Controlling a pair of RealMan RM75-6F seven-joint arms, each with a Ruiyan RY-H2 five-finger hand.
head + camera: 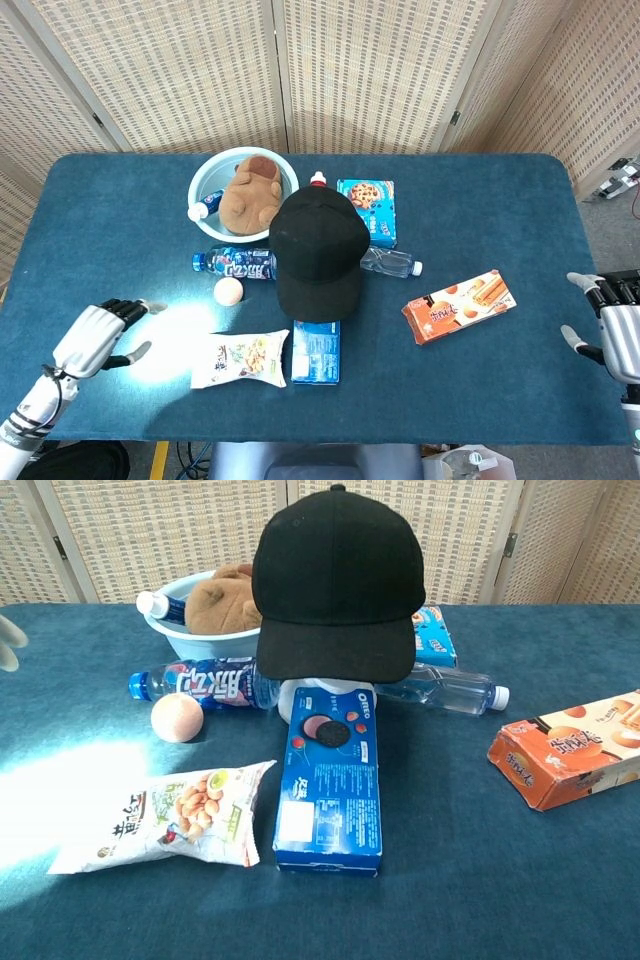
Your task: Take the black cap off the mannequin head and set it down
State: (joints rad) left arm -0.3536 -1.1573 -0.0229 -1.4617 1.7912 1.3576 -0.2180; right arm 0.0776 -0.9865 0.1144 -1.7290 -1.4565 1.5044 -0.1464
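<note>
black cap sits on the mannequin head, whose white base just peeks out under the brim in the chest view, right in the middle of the blue table and well off from both hands. left hand hovers over the near left part of the table, fingers spread, holding nothing, with a bright patch of light on the cloth just beside it. right hand is out at the table's right edge, fingers apart, nothing in it either.

beyond the left hand and toward the cap, a light blue bowl holds a brown plush toy and a small bottle with a white cap. closer to that hand lie a blue-labelled bottle, a pale ball and a snack bag. a blue oreo box lies touching the mannequin base. nearer the right hand sits an orange biscuit box.
</note>
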